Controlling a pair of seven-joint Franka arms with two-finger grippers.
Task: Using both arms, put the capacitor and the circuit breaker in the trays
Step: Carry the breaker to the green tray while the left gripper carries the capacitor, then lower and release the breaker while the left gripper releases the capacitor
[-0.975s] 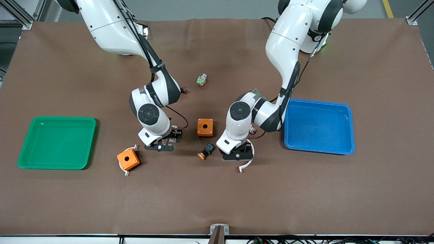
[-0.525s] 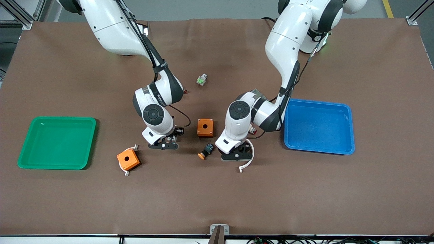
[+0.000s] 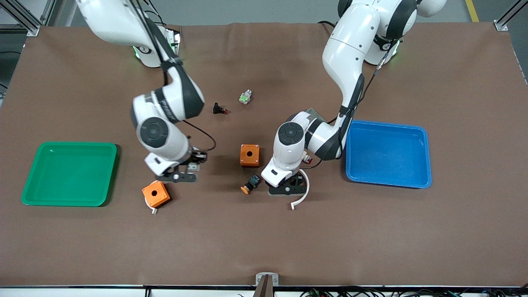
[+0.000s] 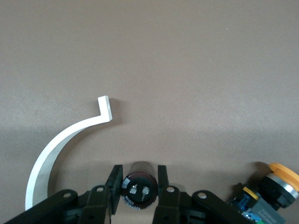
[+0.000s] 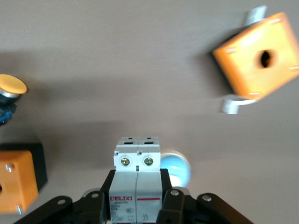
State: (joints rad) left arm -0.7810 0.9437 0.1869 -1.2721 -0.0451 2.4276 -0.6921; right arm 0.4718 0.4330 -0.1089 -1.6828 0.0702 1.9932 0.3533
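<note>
Slippage is my main worry now. My right gripper [image 5: 137, 196] is clamped on the circuit breaker [image 5: 137, 172], carrying it in the air over the table beside the orange box [image 3: 156, 194] with white tabs, on the way, I judge, toward the green tray [image 3: 69, 173]. I pinch only its lower body, so a sharp swing could twist it loose. My left gripper [image 4: 139, 186] sits low at the table, fingers closed against the sides of the capacitor [image 4: 138, 181], close to the curved white strip [image 4: 56, 149] and the black-blue part with an orange cap [image 3: 251, 183]. That round body could roll out of my fingers on the lift, and a careless sweep toward the blue tray [image 3: 387, 153] might drag the strip along.
</note>
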